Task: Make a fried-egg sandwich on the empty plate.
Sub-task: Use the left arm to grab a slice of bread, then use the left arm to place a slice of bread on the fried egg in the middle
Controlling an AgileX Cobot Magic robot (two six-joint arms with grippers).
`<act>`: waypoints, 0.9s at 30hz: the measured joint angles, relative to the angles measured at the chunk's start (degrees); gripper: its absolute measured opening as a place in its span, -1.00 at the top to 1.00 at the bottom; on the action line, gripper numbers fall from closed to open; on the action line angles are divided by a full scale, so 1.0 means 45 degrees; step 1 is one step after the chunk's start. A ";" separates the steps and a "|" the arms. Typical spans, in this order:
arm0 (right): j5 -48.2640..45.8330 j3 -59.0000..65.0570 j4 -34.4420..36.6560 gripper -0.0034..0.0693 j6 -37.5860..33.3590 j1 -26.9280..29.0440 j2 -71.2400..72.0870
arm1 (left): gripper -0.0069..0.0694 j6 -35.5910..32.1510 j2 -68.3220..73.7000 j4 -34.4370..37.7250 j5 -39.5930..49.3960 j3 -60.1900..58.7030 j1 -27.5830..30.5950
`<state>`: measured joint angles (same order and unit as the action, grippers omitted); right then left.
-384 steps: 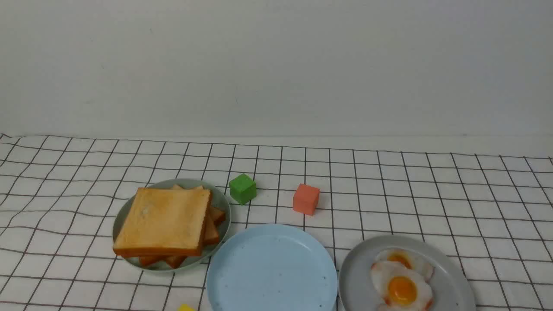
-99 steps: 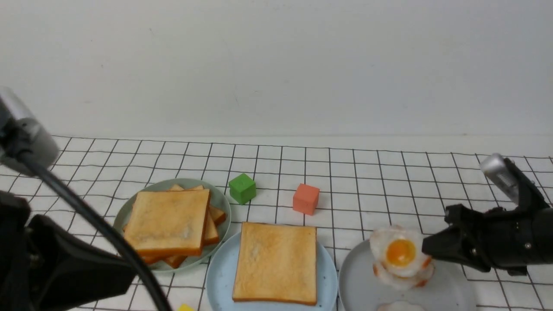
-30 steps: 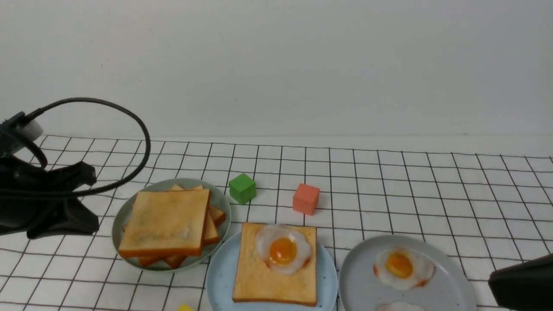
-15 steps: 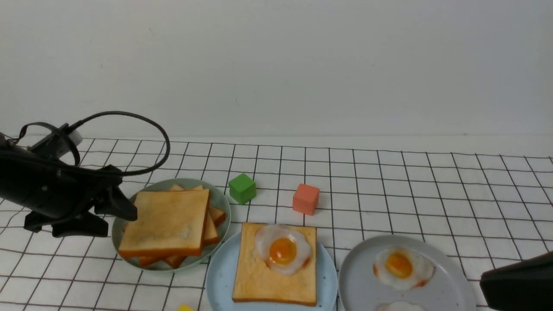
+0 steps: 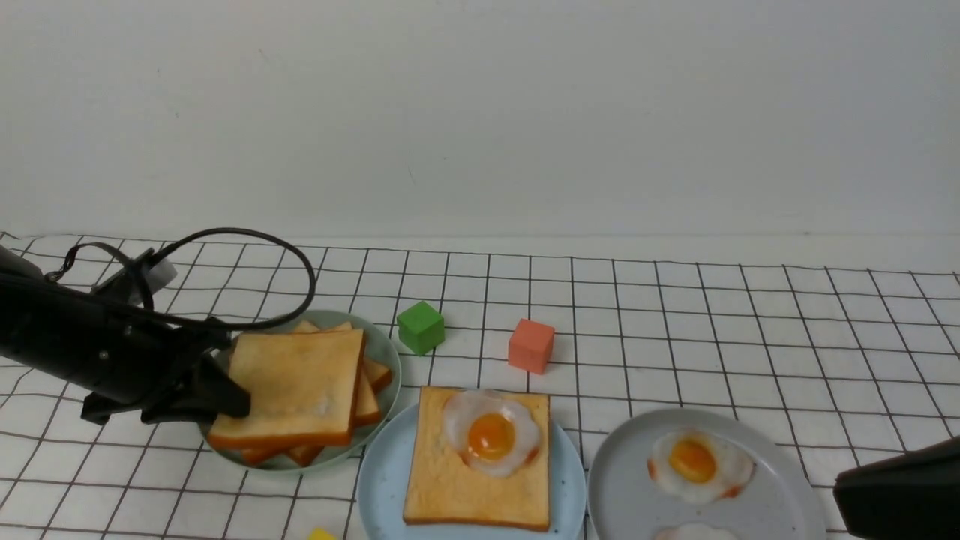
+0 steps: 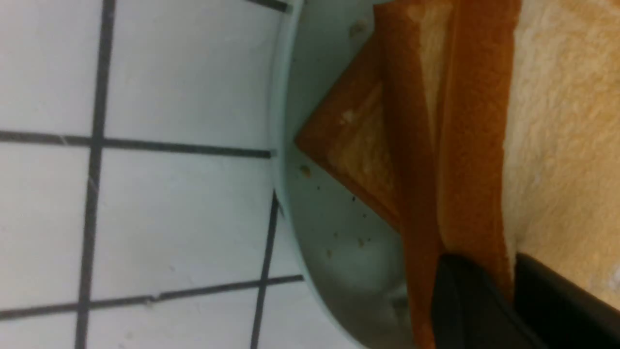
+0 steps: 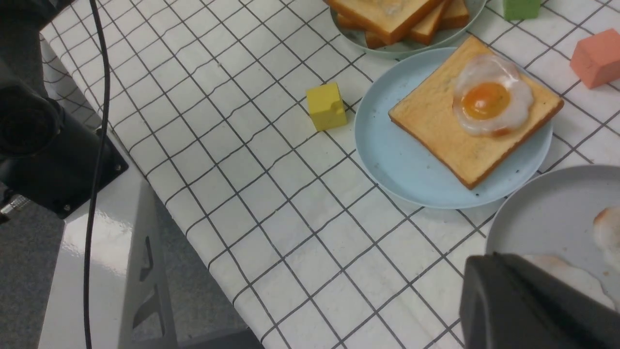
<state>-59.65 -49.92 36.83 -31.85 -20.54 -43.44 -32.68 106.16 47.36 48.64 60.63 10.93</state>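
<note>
The light-blue plate [image 5: 379,480] holds one toast slice [image 5: 465,487] with a fried egg [image 5: 491,435] lying uncovered on its far part; the plate also shows in the right wrist view [image 7: 387,160]. My left gripper [image 5: 229,401] is at the left edge of the toast pile on the pale green plate [image 5: 386,352]. In the left wrist view the gripper [image 6: 513,261] has one finger on top of the top slice [image 6: 557,145] and one under it, pinching its crust. My right gripper [image 5: 844,487] is shut and empty, high at the front right over the grey plate's near edge.
The grey plate [image 5: 622,480] holds a fried egg [image 5: 694,461] and part of another at the frame's bottom. A green cube [image 5: 421,327] and a salmon cube [image 5: 531,345] stand behind the plates. A yellow cube [image 7: 327,105] sits by the blue plate's front left, well back from the table's front edge.
My left gripper has moved right to the toast pile and closed on the top slice's left edge; the slice has shifted slightly right. The right arm has moved too, and risen.
</note>
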 joint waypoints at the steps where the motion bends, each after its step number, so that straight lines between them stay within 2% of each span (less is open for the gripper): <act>1: 0.0000 0.0000 0.0000 0.86 0.0000 0.0000 0.0000 | 0.64 0.0000 -0.0019 0.0000 0.0000 0.0000 -0.0001; 6: -0.0034 0.0000 -0.0029 0.84 0.0000 0.0000 0.0000 | 0.64 0.0059 -0.1091 0.0062 0.0354 0.0000 0.0135; 11: -0.0034 0.0000 -0.0029 0.82 0.0000 0.0000 0.0000 | 0.64 -0.0088 -0.2334 0.0816 0.0985 -0.0021 -0.0111; 13: -0.0034 0.0000 -0.0029 0.81 0.0000 0.0000 0.0000 | 0.64 -0.0272 -0.2871 0.1403 0.1116 -0.0224 -0.0652; 17: 0.0048 0.0000 -0.0120 0.78 0.0000 0.0000 0.0000 | 0.64 -0.1326 -0.3284 0.3418 0.0601 -0.1375 -0.2719; 18: 0.0059 0.0000 -0.0121 0.78 0.0000 0.0000 0.0000 | 0.64 -0.1390 -0.3292 0.3418 0.0545 -0.1440 -0.2812; 22: 0.0192 0.0000 -0.0233 0.76 0.0000 0.0000 0.0000 | 0.64 -0.2748 -0.2772 0.4800 -0.1004 -0.2332 -0.4506; 27: 0.0239 0.0000 -0.0314 0.74 0.0000 0.0000 0.0000 | 0.64 -0.3089 -0.1725 0.5454 -0.2787 -0.2361 -0.5568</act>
<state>-58.57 -49.92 35.41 -31.85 -20.54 -43.44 -46.59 98.40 71.91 36.10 50.01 -14.12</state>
